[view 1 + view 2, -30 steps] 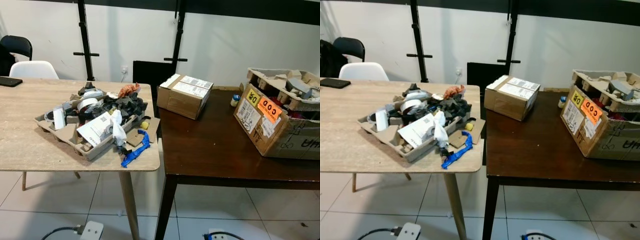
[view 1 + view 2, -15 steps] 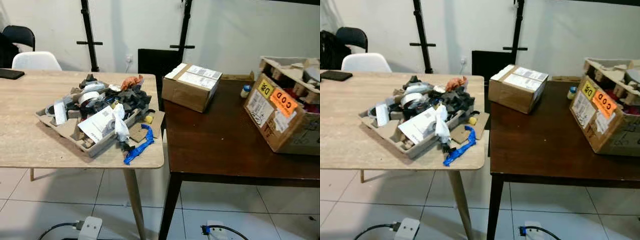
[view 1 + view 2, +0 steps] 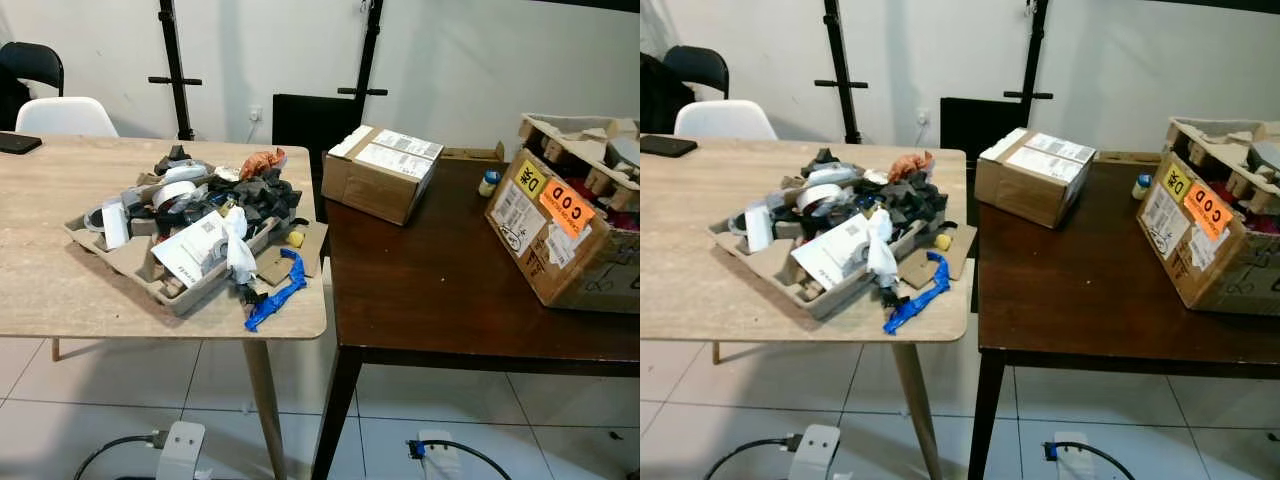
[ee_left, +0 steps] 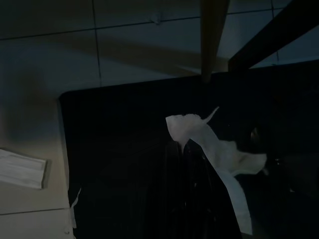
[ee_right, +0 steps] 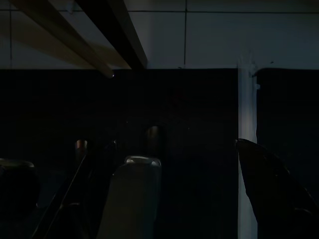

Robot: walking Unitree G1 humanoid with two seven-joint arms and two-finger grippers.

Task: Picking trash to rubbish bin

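Left wrist view showed the left tool (image 4: 209, 164) hanging low over a dark surface on the floor, seemingly pinching a white paper scrap (image 4: 214, 149), while the trash-heaped cardboard tray (image 3: 150, 262) sat ahead on the pale table (image 3: 60, 300), leftward.

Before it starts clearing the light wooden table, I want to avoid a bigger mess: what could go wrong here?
The blue scrap lies right at the light table's front edge, so a clumsy grab could knock it to the floor. The trash is heaped loosely on a cardboard tray; pulling one piece may spill others. A power strip and cables lie on the floor near the table legs, likely a tripping hazard.
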